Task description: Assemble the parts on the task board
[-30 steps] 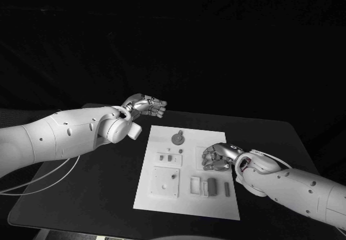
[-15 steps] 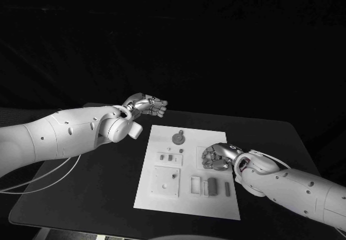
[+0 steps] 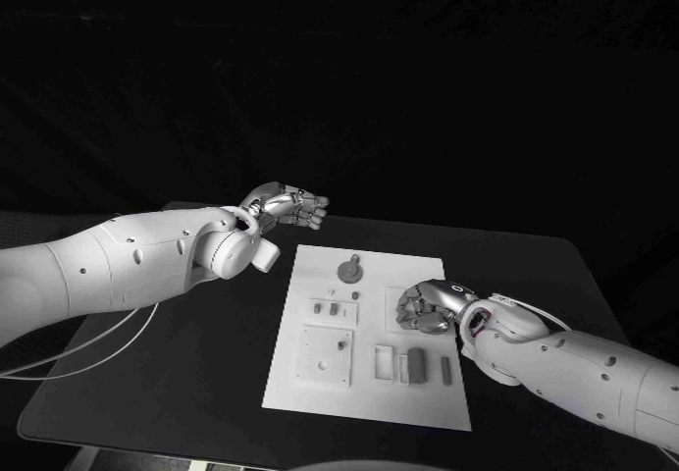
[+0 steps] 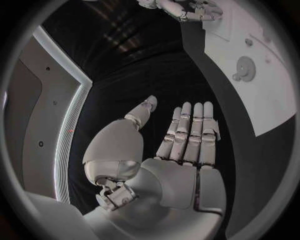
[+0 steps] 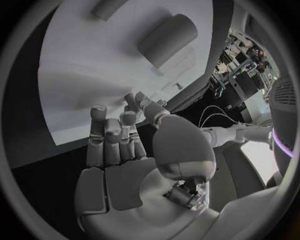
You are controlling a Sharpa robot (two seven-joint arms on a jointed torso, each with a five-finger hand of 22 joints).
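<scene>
The white task board (image 3: pixel 371 392) lies in the middle of the table. On it are a round knobbed part (image 3: pixel 349 267), two small pieces (image 3: pixel 330 310), a square plate (image 3: pixel 326 355), two open trays, a thick cylinder and a thin rod. My right hand (image 3: pixel 425 306) hangs over the board's right middle with its fingers curled down at the surface. In the right wrist view the thumb stands close to the fingertips (image 5: pixel 128 117) above the board (image 5: pixel 87 65), near a cylindrical part (image 5: pixel 167 32); I cannot make out anything between them. My left hand (image 3: pixel 290 208) hovers beyond the board's far left corner, fingers (image 4: pixel 190 130) straight, holding nothing.
The black table (image 3: pixel 170 353) has bare room to the left and right of the board. A white cable (image 3: pixel 85 353) loops under my left arm. The left wrist view shows the board's far end (image 4: pixel 269 100), the round part (image 4: pixel 244 67) and my right hand (image 4: pixel 187 10).
My right hand has shifted very slightly over the board's right middle. The left arm and the parts stay where they were.
</scene>
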